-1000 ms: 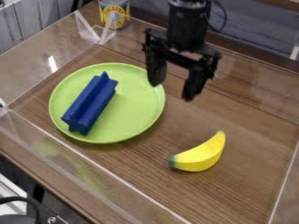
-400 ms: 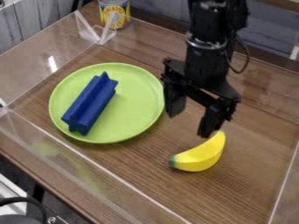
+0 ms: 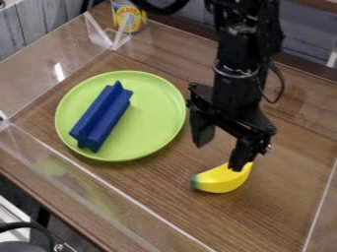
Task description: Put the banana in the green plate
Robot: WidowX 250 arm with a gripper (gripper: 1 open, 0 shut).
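A moment ago I was up beside the far rim of the green plate; now I have come down and across toward the near right side of the table, and my gripper hangs just over the banana. My fingers are spread wide apart and hold nothing. One fingertip sits right at the banana's upper end, perhaps touching it, while the other stands toward the plate side; I cannot tell from this view whether the fruit lies properly between them. The banana has not shifted: it lies on the wood, just off the plate's right edge, apart from it. On the plate a blue ridged block lies lengthwise, as before. I judge the approach nearly finished, with closing and lifting yet to come, and the carry to the plate will be short. At the back stands a yellow can with a printed label, too small to read.
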